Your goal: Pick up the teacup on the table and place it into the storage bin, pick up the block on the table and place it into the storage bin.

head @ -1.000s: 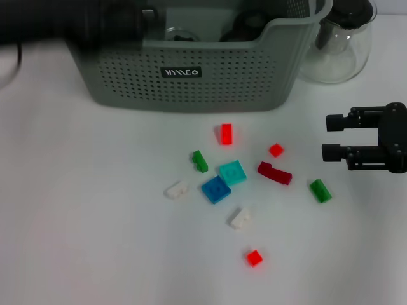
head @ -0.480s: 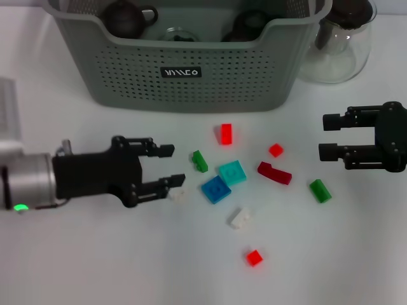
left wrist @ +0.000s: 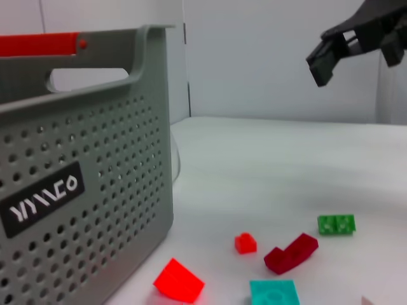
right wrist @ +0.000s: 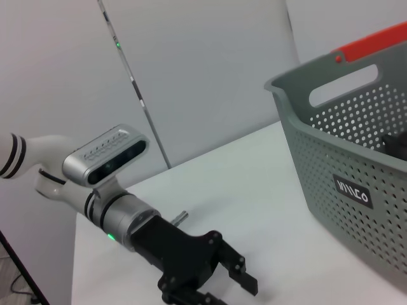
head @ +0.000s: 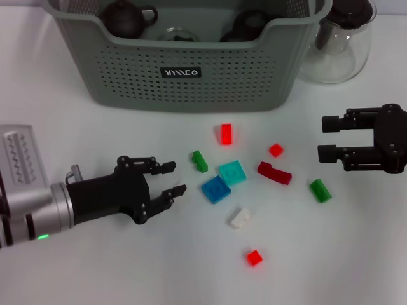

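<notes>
Grey-green perforated plastic, the large storage bin stands at the far middle of the white table, its black label facing the robot. Inside it lie a dark brown teapot-like vessel at its left and more dark crockery toward its right. Just beside the bin's right end stands a clear glass pitcher with a black lid.

Low over the table at the left, the left gripper points toward the scattered pieces with its fingers spread; whether anything lies between them cannot be told. At the right edge, the right gripper hovers with its fingers parted, nothing between them, pointing toward the middle.

Between the two grippers lie small plastic blocks, none of them in the bin: a blue square plate touching a teal square plate, a dark red curved piece near the teal one, a green brick below the right gripper, a red wedge nearest the bin, a narrow green piece just beyond the left fingertips, a white piece, a small red cube and another small red cube nearest the robot.
</notes>
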Robot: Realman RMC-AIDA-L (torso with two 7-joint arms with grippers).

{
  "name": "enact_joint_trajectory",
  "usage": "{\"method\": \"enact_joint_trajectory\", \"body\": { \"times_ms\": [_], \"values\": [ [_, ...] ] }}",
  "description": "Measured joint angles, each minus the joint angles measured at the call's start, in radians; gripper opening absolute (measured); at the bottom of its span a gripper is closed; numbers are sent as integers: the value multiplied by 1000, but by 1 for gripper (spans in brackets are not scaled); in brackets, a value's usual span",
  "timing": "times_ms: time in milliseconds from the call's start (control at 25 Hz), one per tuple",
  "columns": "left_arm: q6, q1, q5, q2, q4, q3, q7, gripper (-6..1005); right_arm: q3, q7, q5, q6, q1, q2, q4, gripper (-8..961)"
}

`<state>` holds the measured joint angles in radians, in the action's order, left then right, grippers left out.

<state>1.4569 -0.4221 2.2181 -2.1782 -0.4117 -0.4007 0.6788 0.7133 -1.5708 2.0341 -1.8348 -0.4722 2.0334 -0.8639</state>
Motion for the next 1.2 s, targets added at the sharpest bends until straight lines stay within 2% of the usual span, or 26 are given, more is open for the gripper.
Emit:
{"method": "enact_joint_trajectory", "body": {
  "times_ms": [80,520,960,1160,1200],
  "values": [
    [-19,4,1,0,20,1,-31,418,0,0,0,1,0,-2,3,681],
    [-116,7,3,0,76,2,-56,423,0,0,0,-1,0,-4,4,682],
    [-122,8,3,0,77,3,-47,379,0,0,0,-3,0,-4,4,680],
    [-131,0,6,0,72,3,19,180,0,0,0,-4,1,-4,3,681],
    [-129,-1,8,0,70,2,40,177,0,0,0,-4,1,-4,3,681]
  ]
}}
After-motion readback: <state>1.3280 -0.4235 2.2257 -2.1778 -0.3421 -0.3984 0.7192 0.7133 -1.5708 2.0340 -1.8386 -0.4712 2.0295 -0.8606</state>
